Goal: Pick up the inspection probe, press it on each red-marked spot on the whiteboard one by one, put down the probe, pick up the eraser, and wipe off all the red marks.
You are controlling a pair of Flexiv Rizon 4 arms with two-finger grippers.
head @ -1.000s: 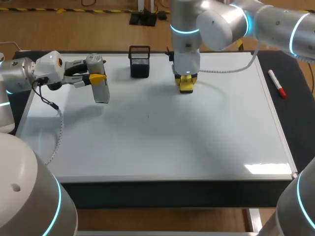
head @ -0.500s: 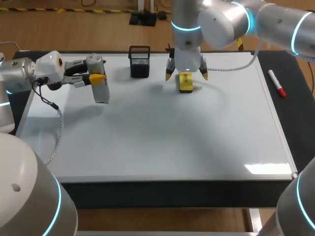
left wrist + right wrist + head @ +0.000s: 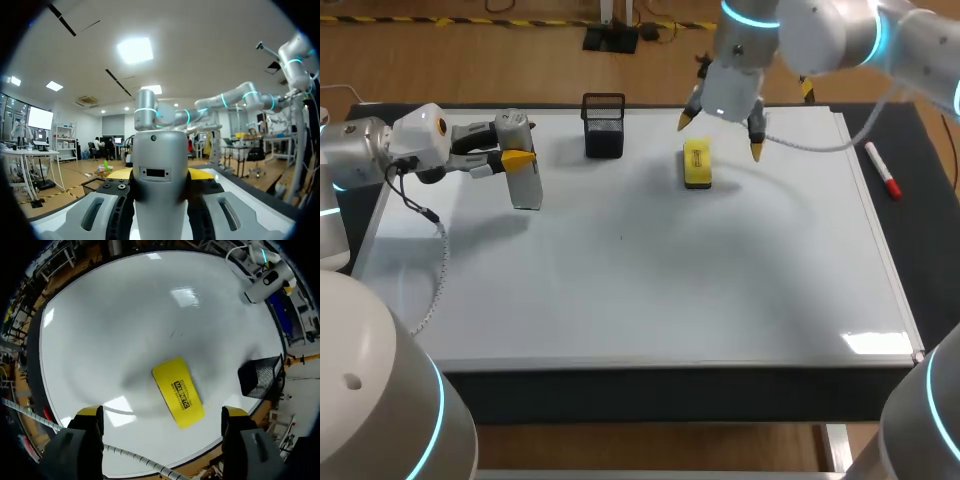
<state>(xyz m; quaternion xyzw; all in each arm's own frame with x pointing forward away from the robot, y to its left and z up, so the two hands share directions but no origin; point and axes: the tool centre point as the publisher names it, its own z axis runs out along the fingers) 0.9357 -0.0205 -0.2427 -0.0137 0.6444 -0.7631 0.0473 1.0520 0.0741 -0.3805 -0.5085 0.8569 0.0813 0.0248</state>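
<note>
The yellow eraser [image 3: 697, 164] lies flat on the whiteboard [image 3: 670, 290] near its far edge. My right gripper [image 3: 720, 135] hangs open above and just behind it, holding nothing. In the right wrist view the eraser [image 3: 178, 391] lies below the right gripper [image 3: 162, 412], between the spread fingers and apart from both. My left gripper [image 3: 518, 160] is at the board's far left, shut on the grey inspection probe [image 3: 526, 183], which points down at the board. The left wrist view shows the probe [image 3: 159, 172] clamped between the left gripper's fingers. I see no red marks on the board.
A black mesh basket [image 3: 604, 126] stands at the board's far edge, left of the eraser. A red marker [image 3: 882, 170] lies on the dark mat right of the board. A cable [image 3: 800, 140] trails from my right arm over the far right corner.
My right gripper opened, let go of the eraser and rose up and back to the right. The eraser stays on the board. My left arm kept still.
</note>
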